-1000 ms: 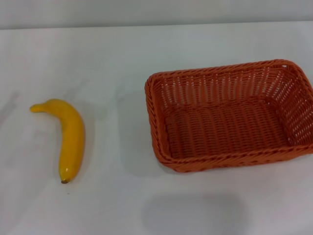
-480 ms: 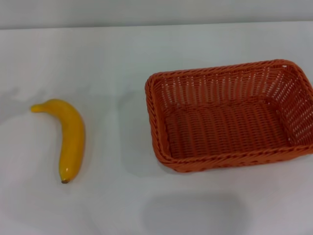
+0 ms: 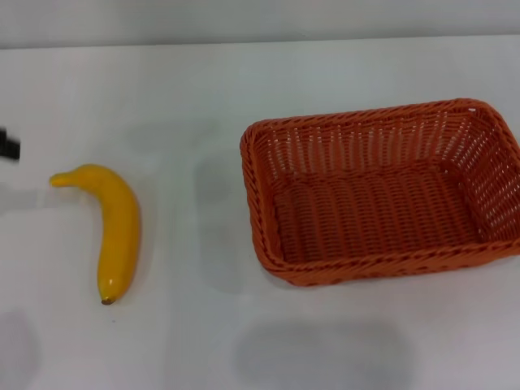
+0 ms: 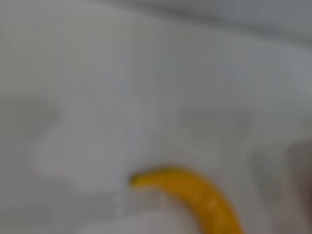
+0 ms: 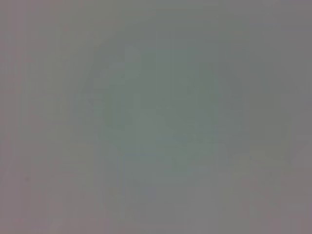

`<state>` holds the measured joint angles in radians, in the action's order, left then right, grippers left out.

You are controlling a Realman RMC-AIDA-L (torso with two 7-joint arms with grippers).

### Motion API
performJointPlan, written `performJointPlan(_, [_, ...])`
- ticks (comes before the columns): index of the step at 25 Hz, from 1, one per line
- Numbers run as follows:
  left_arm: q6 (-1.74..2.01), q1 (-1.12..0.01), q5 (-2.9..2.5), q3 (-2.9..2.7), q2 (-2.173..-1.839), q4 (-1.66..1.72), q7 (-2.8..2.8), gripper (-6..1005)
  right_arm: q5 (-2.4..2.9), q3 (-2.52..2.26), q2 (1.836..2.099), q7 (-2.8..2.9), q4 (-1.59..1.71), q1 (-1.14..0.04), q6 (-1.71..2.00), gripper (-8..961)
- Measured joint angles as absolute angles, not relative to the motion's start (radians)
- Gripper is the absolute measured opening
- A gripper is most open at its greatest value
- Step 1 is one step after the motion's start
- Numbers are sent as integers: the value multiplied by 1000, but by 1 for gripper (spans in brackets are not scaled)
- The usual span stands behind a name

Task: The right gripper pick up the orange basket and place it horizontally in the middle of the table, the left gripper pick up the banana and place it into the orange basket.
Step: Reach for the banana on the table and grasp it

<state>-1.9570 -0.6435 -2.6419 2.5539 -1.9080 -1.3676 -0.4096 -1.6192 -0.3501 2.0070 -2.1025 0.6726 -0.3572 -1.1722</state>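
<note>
The orange basket (image 3: pixel 382 191) lies flat and lengthwise on the white table (image 3: pixel 203 89), right of the middle, with nothing inside it. A yellow banana (image 3: pixel 114 227) lies on the left side, stem toward the far left and dark tip toward the front. At the left edge of the head view a small black tip of my left gripper (image 3: pixel 8 146) shows, just beyond the banana's stem and apart from it. The left wrist view shows the banana (image 4: pixel 195 195) close by on the table. My right gripper is out of view.
Bare white tabletop (image 3: pixel 187 341) lies between the banana and the basket and along the front. The table's far edge meets a grey wall (image 3: pixel 260 20) at the top. The right wrist view shows only a plain grey surface.
A black part of my left gripper has come into the head view at the left edge. The banana and the basket have not moved.
</note>
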Motion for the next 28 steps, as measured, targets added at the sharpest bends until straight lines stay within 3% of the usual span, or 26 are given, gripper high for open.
performJointPlan(3, [-1960,-707,-2764,2486,-1894,-1282,-382,813,-1661,-359,2007,-2149,637,-365,-1173,872])
performJointPlan(13, [-1762,-864,-2826,2350,-1896,-984,-335,810,-1677,-354,2008,-2225,572,-357,-1210,872])
performJointPlan(23, [-1681,-881,-2822,2350,-1930,-884,-303,807,-1709,-353,2010,-2229,532,-358,-1243,869])
performJointPlan(28, [-1683,-892,-2826,2331,-1963,-877,-278,805,-1716,-354,2010,-2235,521,-358,-1243,868])
